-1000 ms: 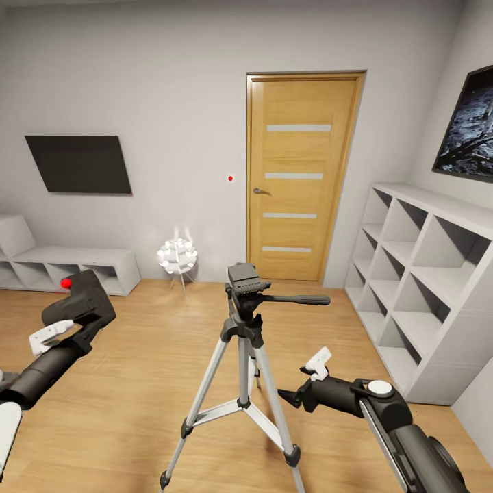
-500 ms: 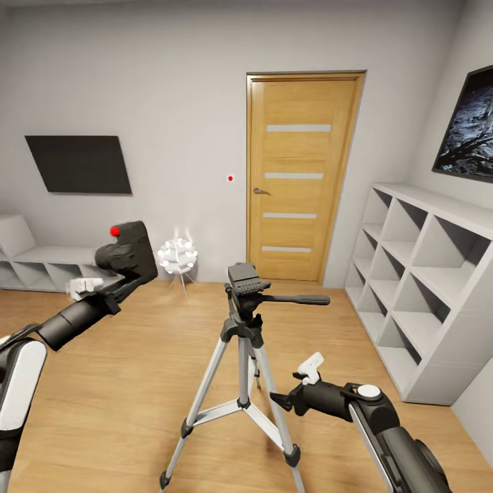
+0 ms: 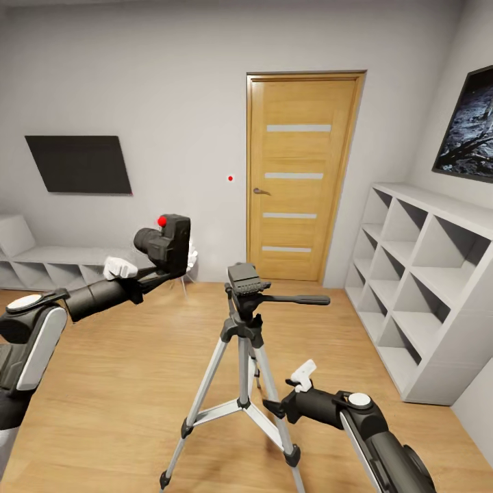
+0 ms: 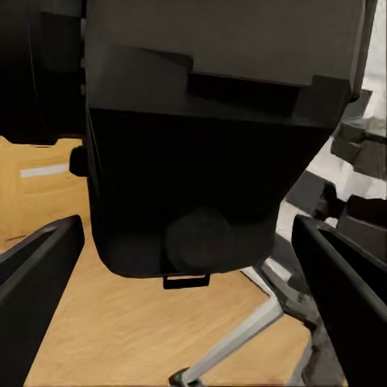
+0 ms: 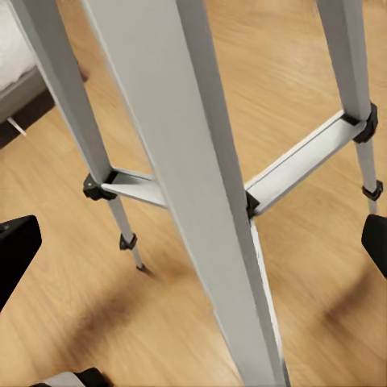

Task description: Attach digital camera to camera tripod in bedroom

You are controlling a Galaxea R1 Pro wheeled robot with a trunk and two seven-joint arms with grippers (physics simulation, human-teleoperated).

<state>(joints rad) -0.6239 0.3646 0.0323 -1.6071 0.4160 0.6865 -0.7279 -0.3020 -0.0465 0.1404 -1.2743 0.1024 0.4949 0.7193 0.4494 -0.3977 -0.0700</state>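
Left jaws [image 3: 159, 268] pinched the digital camera [image 3: 166, 242] up left of the camera tripod [image 3: 241, 322] head; right jaws [image 3: 272, 409] hung spread beside a tripod leg

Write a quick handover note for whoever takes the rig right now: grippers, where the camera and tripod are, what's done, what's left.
Left gripper: shut on the digital camera, held raised in the air, up and to the left of the tripod head.
Right gripper: open, empty, low beside the camera tripod, close to its legs.
Tripod stands upright on the wood floor in front of the door; its head is bare.
Done: camera picked up and lifted to about head height.
Left: bring the camera over the head, seat it on the mount, release.
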